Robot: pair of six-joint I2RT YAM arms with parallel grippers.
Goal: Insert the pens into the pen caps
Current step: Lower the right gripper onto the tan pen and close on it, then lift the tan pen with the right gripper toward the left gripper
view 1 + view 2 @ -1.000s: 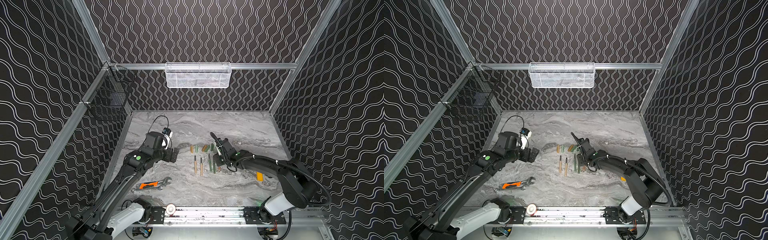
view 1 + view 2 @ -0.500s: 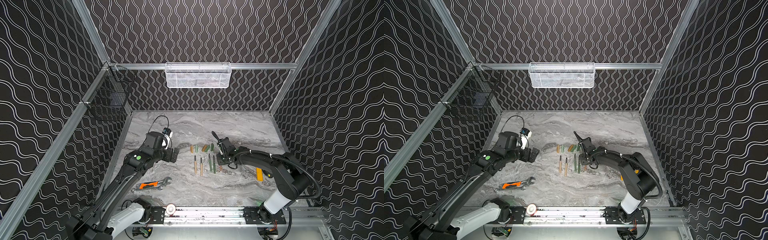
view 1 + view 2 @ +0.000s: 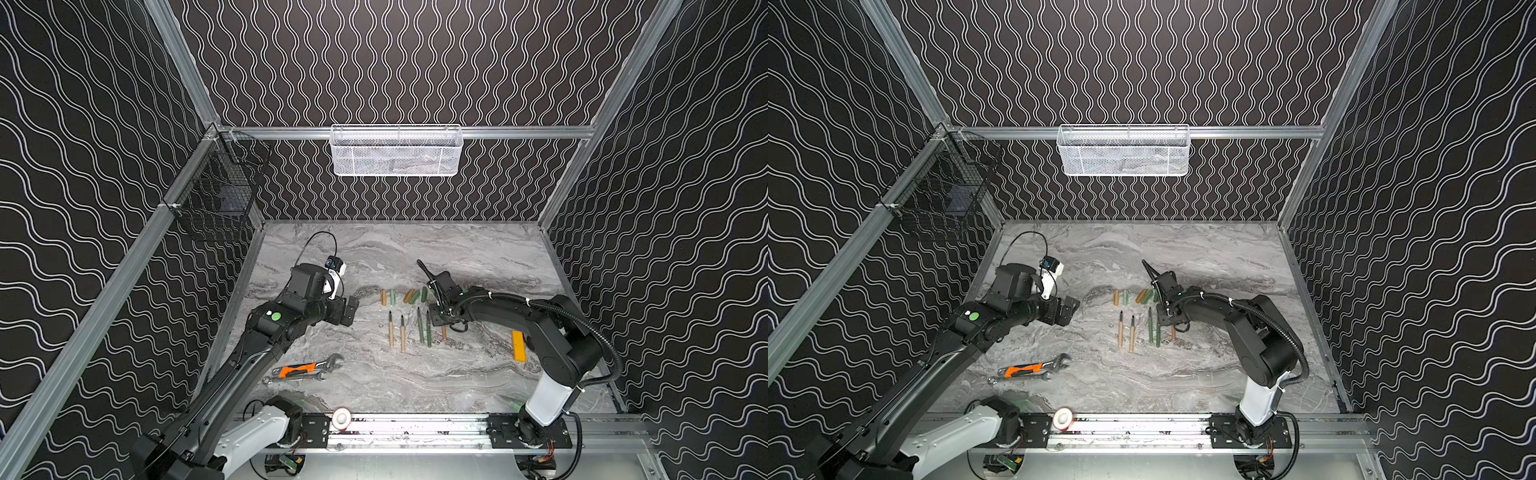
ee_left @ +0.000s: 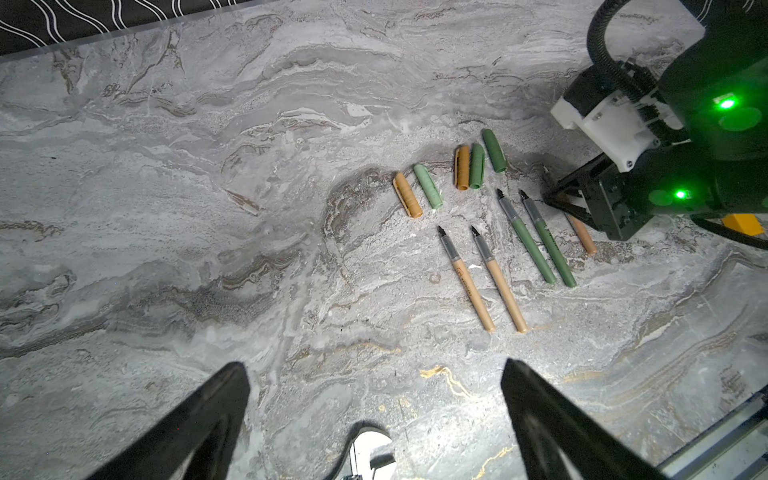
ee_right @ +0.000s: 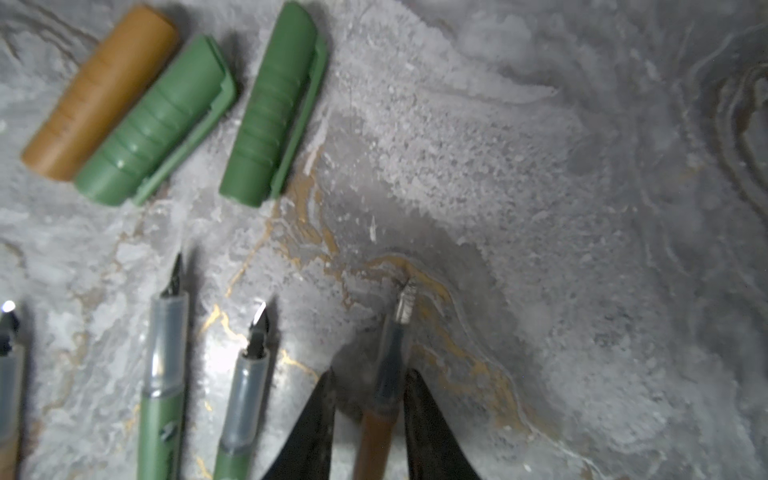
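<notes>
1. Tan pen [image 5: 376,440] lies on the marble [image 5: 540,187] between the right gripper's [image 5: 370,372] narrowly parted jaws. A slit shows beside one finger [image 5: 316,424], so I judge it not clamped.
2. Close squarely on the barrel, behind the grey grip section, leaving the nib free and level for capping.
3. Pen caps [image 5: 270,104] lie ahead of the fingertips, with green pens [image 5: 162,374] just beside them.
4. Right arm reaches low, forearm near level, gripper tipped down at the marble.
5. Left gripper [image 4: 374,365] hangs spread wide and empty, well off to the side.

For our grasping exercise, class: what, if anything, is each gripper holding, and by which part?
Left gripper: nothing, open. Right gripper straddles the tan pen where grey section meets barrel; a firm hold cannot be told.
</notes>
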